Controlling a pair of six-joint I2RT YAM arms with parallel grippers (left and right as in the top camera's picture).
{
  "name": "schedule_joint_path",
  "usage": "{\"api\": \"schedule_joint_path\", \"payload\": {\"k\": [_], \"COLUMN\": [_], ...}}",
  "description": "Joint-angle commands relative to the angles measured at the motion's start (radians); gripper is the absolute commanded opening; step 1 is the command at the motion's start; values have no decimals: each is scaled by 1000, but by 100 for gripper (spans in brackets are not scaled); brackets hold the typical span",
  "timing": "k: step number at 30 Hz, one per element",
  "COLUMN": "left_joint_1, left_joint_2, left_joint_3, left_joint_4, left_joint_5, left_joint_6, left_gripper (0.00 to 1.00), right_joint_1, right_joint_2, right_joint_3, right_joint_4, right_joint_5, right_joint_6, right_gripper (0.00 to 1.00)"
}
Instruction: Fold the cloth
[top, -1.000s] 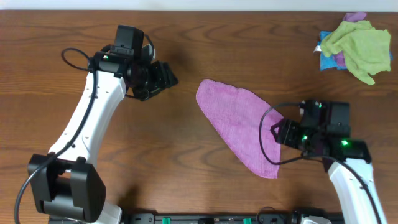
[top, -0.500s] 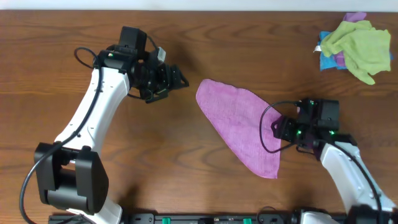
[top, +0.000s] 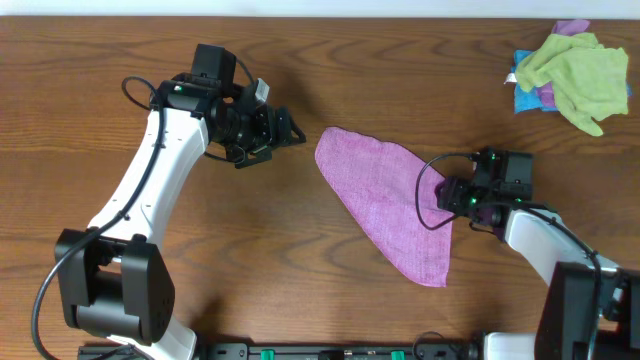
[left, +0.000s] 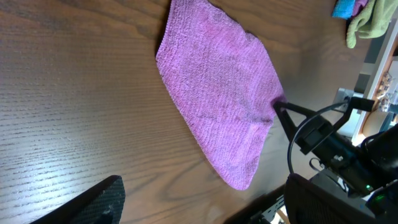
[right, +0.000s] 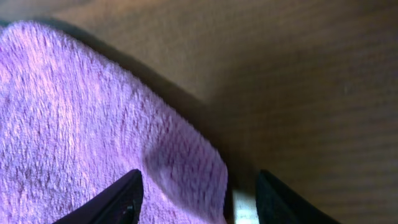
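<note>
The light purple cloth (top: 385, 205) lies flat mid-table as a rounded triangle, wide at the back and narrowing to a point at the front. My left gripper (top: 288, 132) is open and empty, hovering just left of the cloth's back-left corner; the left wrist view shows the cloth (left: 217, 93) ahead of its spread fingers (left: 205, 208). My right gripper (top: 447, 196) is at the cloth's right edge. In the right wrist view its fingers (right: 196, 199) are open and straddle the cloth's corner (right: 93, 124), with a small white tag (right: 240, 208) beside it.
A pile of yellow-green, blue and purple cloths (top: 575, 70) sits at the back right corner, also visible in the left wrist view (left: 364, 15). The right arm's black cable (top: 425, 205) loops over the cloth's right side. The wood table (top: 19, 278) surrounds the cloth.
My left gripper has moved right toward the cloth's back-left corner. My right gripper has moved down onto the cloth's right edge. The cloth has not moved.
</note>
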Motion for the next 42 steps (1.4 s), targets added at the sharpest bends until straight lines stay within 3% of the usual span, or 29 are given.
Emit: {"api": "schedule_joint_path", "payload": {"k": [1, 14, 19, 23, 32, 42], "left_joint_1": [0, 1, 1, 1, 1, 1], "left_joint_2": [5, 5, 5, 5, 5, 5], "left_joint_3": [21, 21, 21, 21, 21, 21], "left_joint_4": [-3, -5, -5, -4, -4, -4], "left_joint_5": [7, 6, 3, -8, -28, -27], "left_joint_6": [18, 18, 18, 19, 22, 22], "left_gripper": [83, 83, 83, 83, 83, 83], "right_joint_1": [-5, -5, -5, -2, -2, 21], "right_joint_2": [18, 86, 97, 97, 105, 278], "right_joint_3": [-4, -4, -2, 43, 245, 416], "right_joint_4": [23, 144, 226, 314, 318, 319], "right_joint_5": [3, -44, -83, -104, -84, -67], "right_joint_6": [22, 67, 67, 106, 107, 106], "right_gripper": [56, 22, 2, 1, 1, 1]}}
